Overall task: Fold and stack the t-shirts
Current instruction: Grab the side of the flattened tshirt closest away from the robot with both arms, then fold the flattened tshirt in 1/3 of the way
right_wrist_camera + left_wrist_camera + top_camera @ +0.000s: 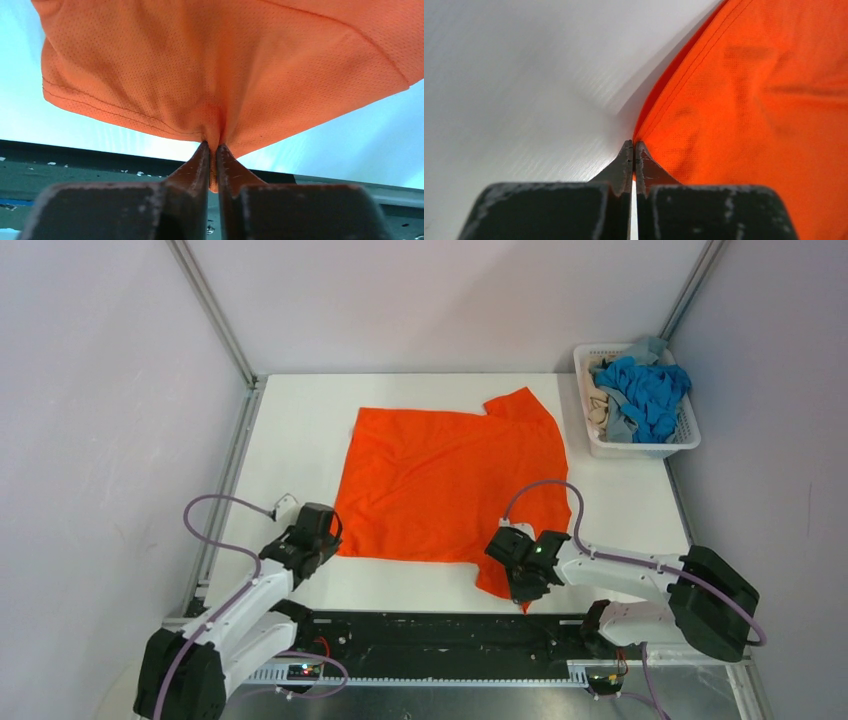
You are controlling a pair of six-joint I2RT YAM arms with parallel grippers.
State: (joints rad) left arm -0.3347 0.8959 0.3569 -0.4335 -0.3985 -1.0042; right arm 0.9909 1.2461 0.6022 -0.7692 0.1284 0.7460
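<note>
Along the near side of the counter (620, 500), the left tool (634, 150) is clenched on the near-left corner of the orange t-shirt (450, 480); the right tool (212, 147) pinches its bunched near-right corner. The cloth lies spread flat beyond both tools, with the gripped edge running left-right between them. The fold likely carries forward.

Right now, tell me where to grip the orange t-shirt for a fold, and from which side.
Grip the orange t-shirt at its two near corners, coming from the near side: it lies flat, so only its edges give a lip to pinch. The left claw is shut on the near-left corner, the right claw on the near-right one.
</note>
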